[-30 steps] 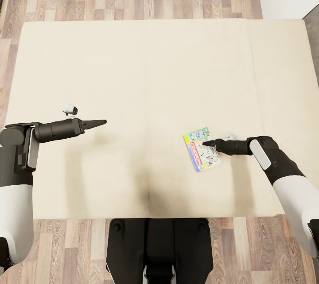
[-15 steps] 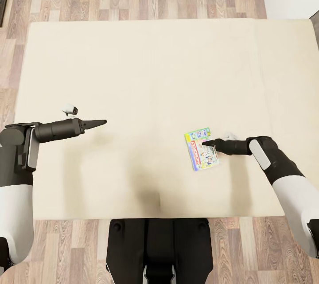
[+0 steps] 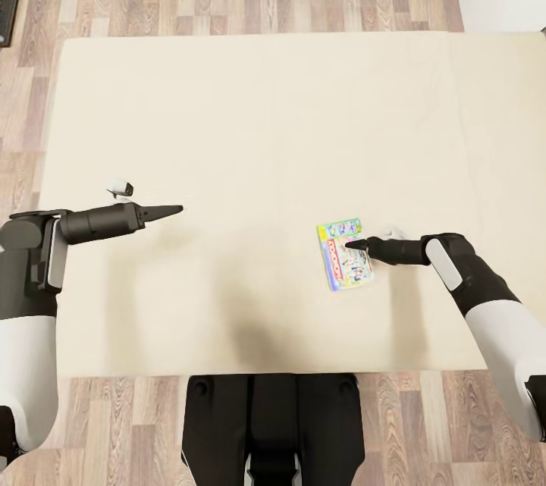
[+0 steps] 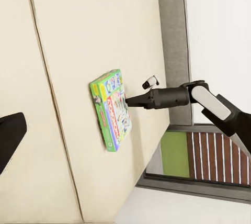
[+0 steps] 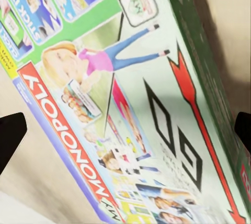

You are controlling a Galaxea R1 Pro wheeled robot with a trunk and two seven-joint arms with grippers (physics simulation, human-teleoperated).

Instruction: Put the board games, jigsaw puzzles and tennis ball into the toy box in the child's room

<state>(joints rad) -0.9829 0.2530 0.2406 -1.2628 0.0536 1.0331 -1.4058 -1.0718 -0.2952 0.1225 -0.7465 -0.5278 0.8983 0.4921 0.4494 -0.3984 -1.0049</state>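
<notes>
The flat white-and-green "My Monopoly" board game box lies face up on the beige sheet of the low wide bed, at about four o'clock from the bed's middle in the head view and well short of its closest edge. The right gripper reaches in from three o'clock, its dark fingertips over the box's right-hand part; in the right wrist view the two tips sit at opposite margins with the printed lid between them, so its jaws are spread and it is not yet clamping anything. The left wrist view shows the same arm's tip meeting the box at its long side. The left gripper hangs over bare sheet at about nine o'clock, well apart from the box; whether its jaws are parted or closed cannot be told from these pictures. The box looks like light, stiff cardboard with a glossy printed lid, so it will probably hold its shape but may slide between smooth fingers, and the soft sheet beneath may give under pressure. The likeliest hold is across its narrow width, fingers straddling the two long edges near the middle so it does not swing when lifted.
</notes>
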